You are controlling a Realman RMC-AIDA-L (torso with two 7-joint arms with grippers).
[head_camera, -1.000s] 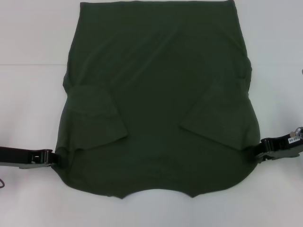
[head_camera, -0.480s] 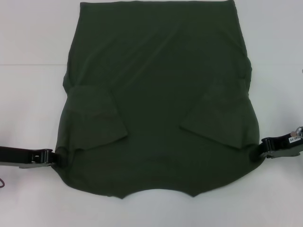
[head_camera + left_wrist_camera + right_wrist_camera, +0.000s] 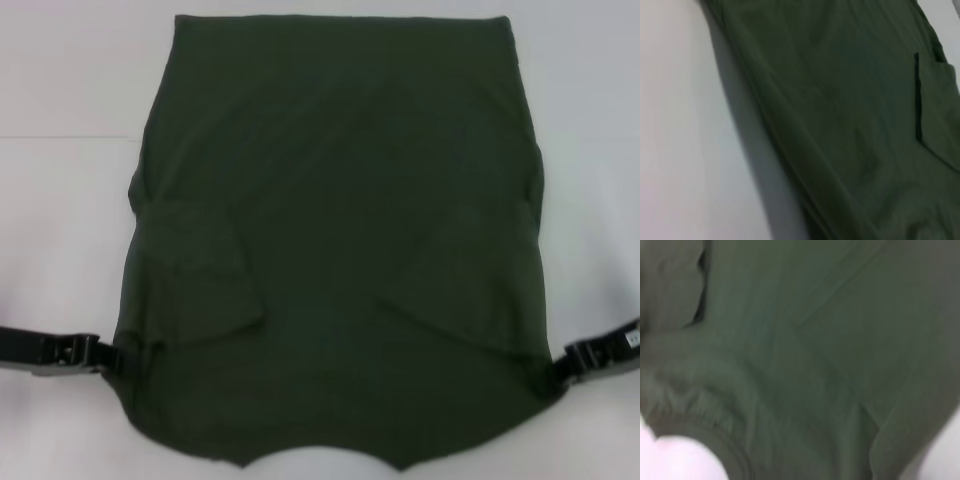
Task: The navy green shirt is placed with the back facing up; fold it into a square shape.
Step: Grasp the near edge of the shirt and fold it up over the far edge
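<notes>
So compared with a second ago, the whole navy green shirt (image 3: 340,240) has slid a bit toward the robot and looks lifted at its near edge: the neckline scoop now sits almost at the bottom of the head view, and the far hem has dropped lower in the frame too. Both sleeves are folded in over the back. The right one looks flatter and less crisp than it did, the left one hasn't really changed.

The left gripper (image 3: 112,357) is at the shirt's near-left shoulder corner and the right gripper (image 3: 562,365) at the near-right one, each touching the cloth edge. Both are pinched onto the shoulders, the fingers pressed together on the cloth. The right one has also moved outward and down a little.

Even if that lift is real, I'd say they're dragging the whole shirt toward the robot, collar end first, not yet making the halving fold that gets you a square.

Nothing else around, just the white table (image 3: 60,220). Only worry is the sleeves flopping back out as the cloth rises
</notes>
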